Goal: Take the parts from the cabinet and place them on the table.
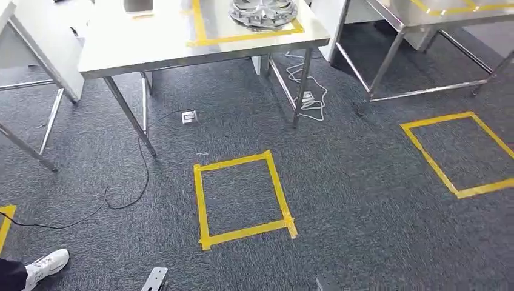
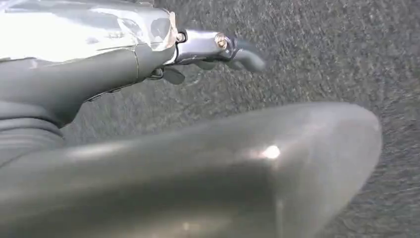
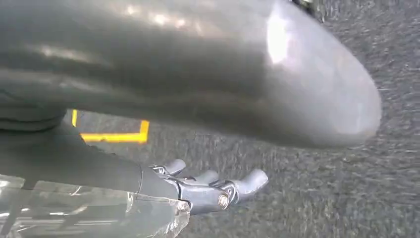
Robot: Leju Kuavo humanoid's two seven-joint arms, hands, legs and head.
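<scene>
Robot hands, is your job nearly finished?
One round silver metal part already sits inside the yellow tape outline on the shiny steel table, so that piece looks done. The left hand and right hand hang over grey carpet holding nothing. Whether more parts wait in the cabinet can't be told.

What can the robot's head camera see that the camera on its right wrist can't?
Head view alone: a steel table with a round metal part inside a yellow tape outline, a cable on the floor, and a person's white shoe. Right wrist view alone: the right hand, holding nothing, fingers apart above the floor. Both show grey carpet and yellow tape.
</scene>
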